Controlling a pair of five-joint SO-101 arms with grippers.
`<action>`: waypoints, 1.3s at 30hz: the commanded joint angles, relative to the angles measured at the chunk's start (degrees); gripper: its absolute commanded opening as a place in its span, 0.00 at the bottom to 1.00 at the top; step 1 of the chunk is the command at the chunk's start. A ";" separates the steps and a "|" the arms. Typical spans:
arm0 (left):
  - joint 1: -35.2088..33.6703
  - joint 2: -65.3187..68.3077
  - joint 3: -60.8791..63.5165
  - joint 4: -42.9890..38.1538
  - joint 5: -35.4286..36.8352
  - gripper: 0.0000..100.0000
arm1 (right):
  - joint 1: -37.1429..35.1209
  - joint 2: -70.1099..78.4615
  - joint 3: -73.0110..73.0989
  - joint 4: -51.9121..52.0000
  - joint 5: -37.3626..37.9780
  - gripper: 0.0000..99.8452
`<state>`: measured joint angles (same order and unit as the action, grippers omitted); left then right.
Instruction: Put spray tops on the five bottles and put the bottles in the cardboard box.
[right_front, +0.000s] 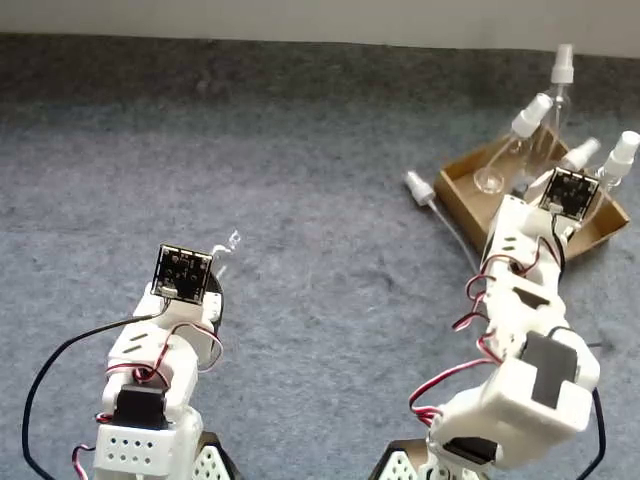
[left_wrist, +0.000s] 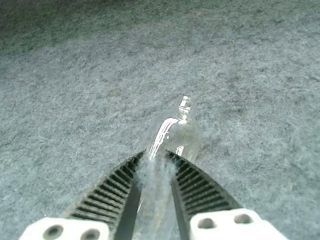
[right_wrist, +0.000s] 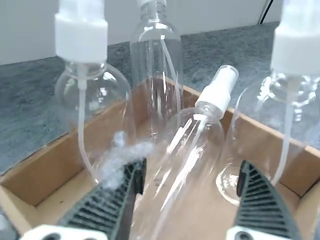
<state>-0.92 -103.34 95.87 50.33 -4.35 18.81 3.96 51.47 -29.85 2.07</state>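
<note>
1. Grey, felt-like table covering (right_front: 300, 150) fills the workspace; a pale wall strip runs along its far edge.
2. Black ribbed jaws of the left gripper (left_wrist: 157, 156) are drawn in narrow on a clear round-shouldered bottle (left_wrist: 172, 135), clamped at the body. Its threaded neck is bare and points away from the arm. The lower body is hidden between the jaws (base not visible).
3. High view: this bottle lies well apart from the shallow brown cardboard box (right_front: 462, 190) at the table's far right.
4. The right gripper (right_wrist: 191, 170) hangs over the box with its jaws part open, one either side of a tilted clear bottle with a white spray top (right_wrist: 197, 132). Whether either jaw touches it cannot be made out.
5. Three more capped clear bottles are in the box: a round one (right_wrist: 90, 95), a tall one (right_wrist: 155, 55) and a third (right_wrist: 280, 110). Their tops are partly cut off at the frame edge.
6. A loose white spray top with a thin dip tube (right_front: 418, 186) lies on the covering just beside the box. The tube's far end is lost against the right arm's wires.
7. From above, the right wrist's camera board covers part of the box.
</note>
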 joint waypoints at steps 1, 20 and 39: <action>0.92 -0.31 1.19 0.26 -0.44 0.02 | 0.57 -10.86 -0.13 8.92 0.44 0.25; 0.92 -0.31 1.19 0.26 -0.44 0.02 | 0.57 -43.74 0.31 43.82 0.44 0.25; 0.92 -0.31 1.19 0.26 -0.44 0.02 | -3.56 -66.77 16.84 47.25 0.44 0.25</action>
<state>-0.92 -103.34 95.87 50.33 -4.35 16.70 -59.16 68.00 17.36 2.07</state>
